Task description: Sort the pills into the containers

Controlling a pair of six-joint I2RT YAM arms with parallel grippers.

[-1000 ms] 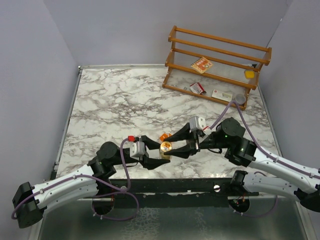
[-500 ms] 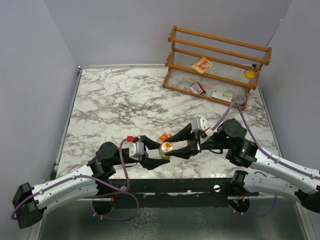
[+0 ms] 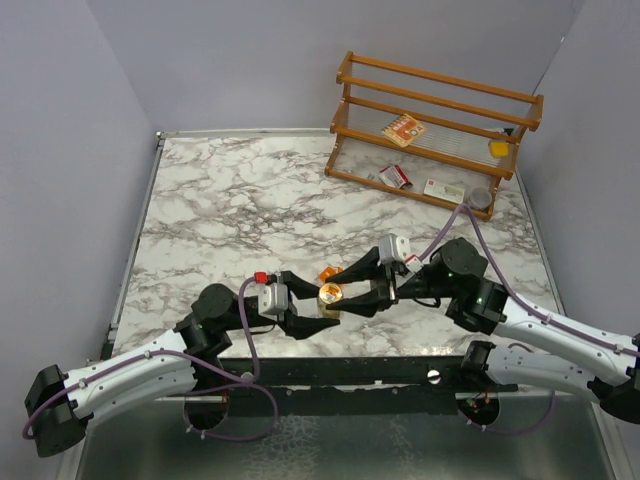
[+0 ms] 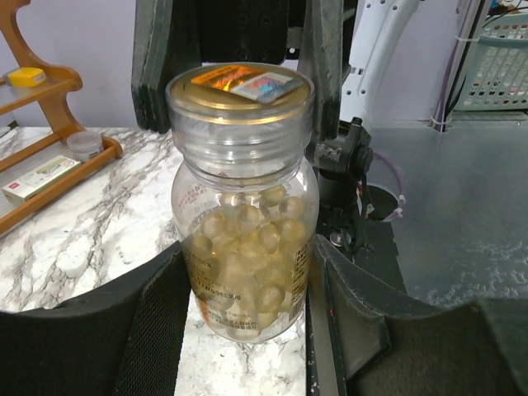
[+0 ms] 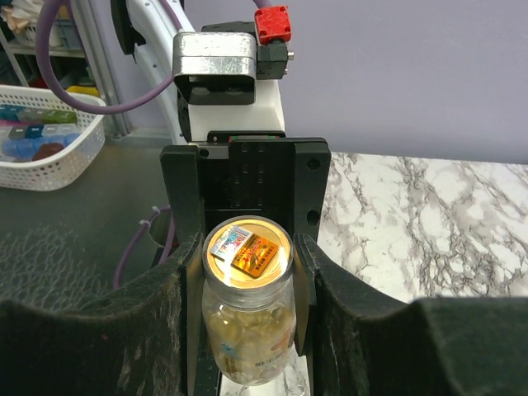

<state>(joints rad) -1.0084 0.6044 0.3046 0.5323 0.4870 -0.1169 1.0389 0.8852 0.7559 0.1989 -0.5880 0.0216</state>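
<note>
The clear pill jar [image 4: 245,247], full of tan-yellow capsules and sealed with gold foil, is held upright in the air above the marble worktop [image 3: 230,200]. The left gripper [image 3: 328,303] has its jaws closed on the jar's lower body. The right gripper [image 5: 247,268], reaching in from the opposite side, has its jaws tight against the neck. A tiny orange box [image 3: 326,273] sits just behind the jar.

Both arms stretched inward, left fingers [image 3: 308,325] clamped, right fingers [image 3: 357,268] facing them
</note>
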